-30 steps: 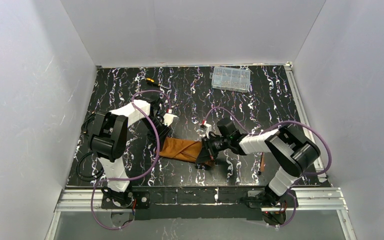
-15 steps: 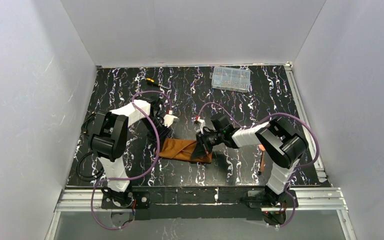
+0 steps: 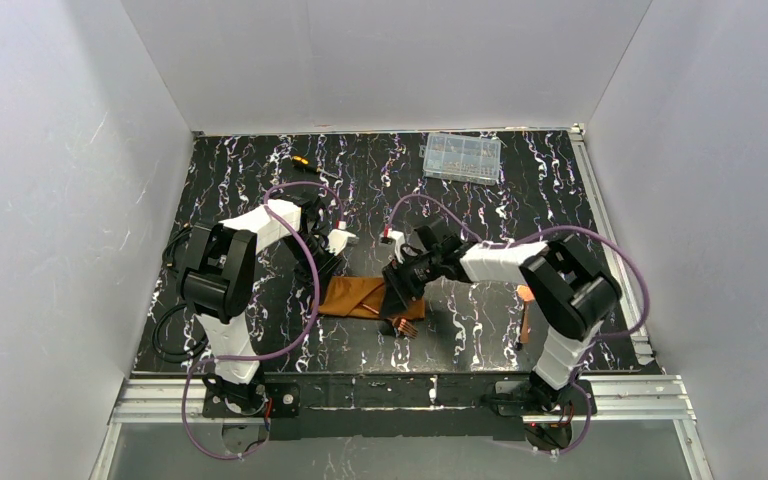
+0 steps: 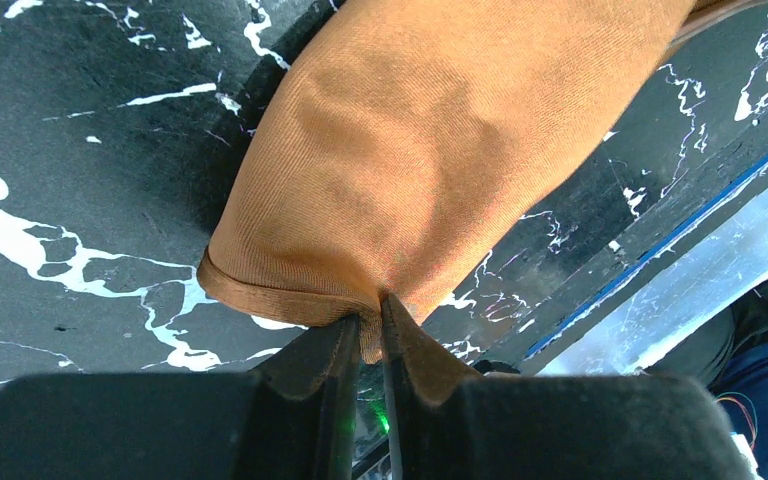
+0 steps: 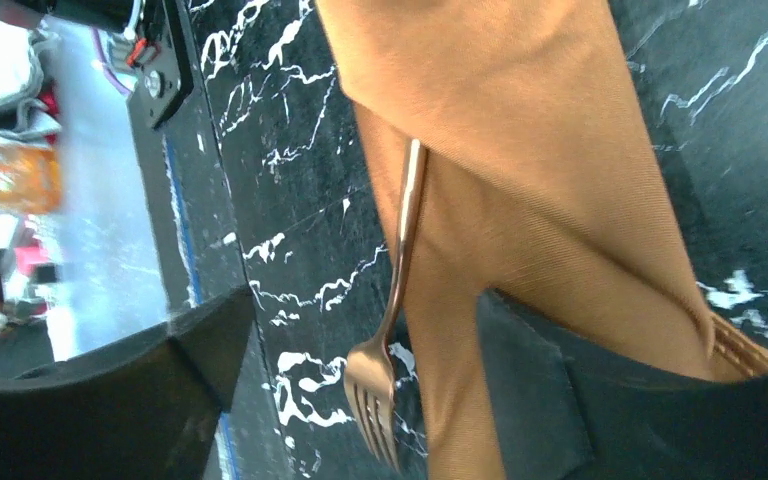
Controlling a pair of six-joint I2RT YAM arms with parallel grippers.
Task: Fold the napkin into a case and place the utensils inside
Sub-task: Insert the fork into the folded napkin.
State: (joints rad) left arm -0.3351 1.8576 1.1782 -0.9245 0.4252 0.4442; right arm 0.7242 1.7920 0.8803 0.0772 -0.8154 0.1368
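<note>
The rust-orange napkin point(image 3: 355, 296) lies folded into a narrow case point(image 5: 530, 190) near the table's front. My left gripper point(image 4: 371, 322) is shut on the napkin's point(image 4: 440, 150) hemmed left corner. My right gripper point(image 5: 380, 400) stands open over the case's right end. Between its fingers lies a copper fork point(image 5: 392, 330), touched by neither. The fork's handle runs under a fold of the cloth and its tines stick out toward the table's near edge point(image 3: 405, 326). Another copper utensil point(image 3: 527, 322) lies on the table just in front of the right forearm.
A clear plastic compartment box point(image 3: 462, 157) sits at the back right. A yellow-and-black screwdriver point(image 3: 305, 162) lies at the back left. The table's metal front rail point(image 3: 400, 395) runs in front of the fork's tines. White walls enclose the black marbled table.
My right gripper has gone from shut to open and let go of the fork, after moving left toward the case. The fork's tines now show beside the cloth. The left gripper has kept its hold.
</note>
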